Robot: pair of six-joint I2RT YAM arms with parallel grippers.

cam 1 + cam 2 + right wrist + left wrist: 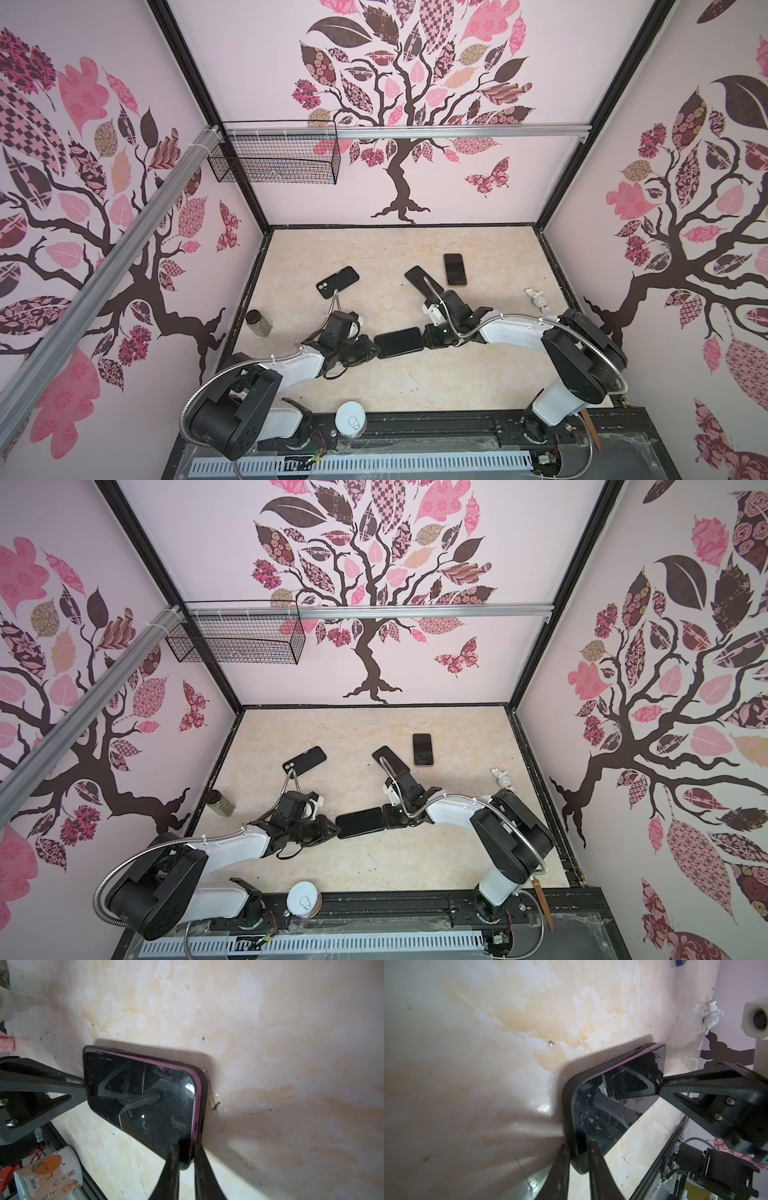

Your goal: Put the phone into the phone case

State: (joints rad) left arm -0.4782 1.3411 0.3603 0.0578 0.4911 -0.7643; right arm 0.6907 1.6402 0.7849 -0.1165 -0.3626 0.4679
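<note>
Right wrist view gives you the phone [145,1105] best: a glossy black slab with rounded corners and a purple rim, sitting in the matte black phone case [204,1093]. Along one long side the purple rim shows above the case lip (not flush there). The right gripper [186,1146] pinches one short end, one finger on the glass and one on the case back. The left gripper [578,1145] clamps narrowly across the opposite, case-wrapped end.

In both top views the phone hangs between the two arms near the middle of the cream marbled table [478,374], screen up. You have bare tabletop around it toward the front rail. Well apart at the back lie a spare black case [337,281] and a second phone [455,269]. A jar [258,322] stands by the left edge.
</note>
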